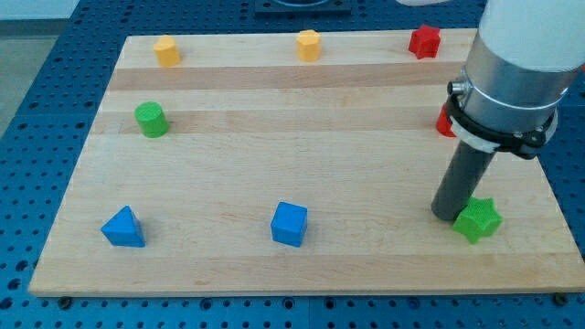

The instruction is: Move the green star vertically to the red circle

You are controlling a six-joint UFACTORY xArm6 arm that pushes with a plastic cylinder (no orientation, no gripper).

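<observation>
Resting on the pale, grained wooden counter (302, 151), our tip (448, 216) touches the green star (478, 219) near the bottom right corner; this tool is a plain dark rod with nothing to open or close. We see the red circle (444, 122) by the right edge, mostly hidden behind our arm. No writing is readable.

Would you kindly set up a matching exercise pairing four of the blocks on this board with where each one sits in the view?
Blocks:
1. green star
2. blue cube
3. green cylinder
4. red star

Places:
A. top right
B. left side, mid-height
C. bottom right, touching my tip
D. bottom centre

Pairs: 1-C, 2-D, 3-B, 4-A
</observation>
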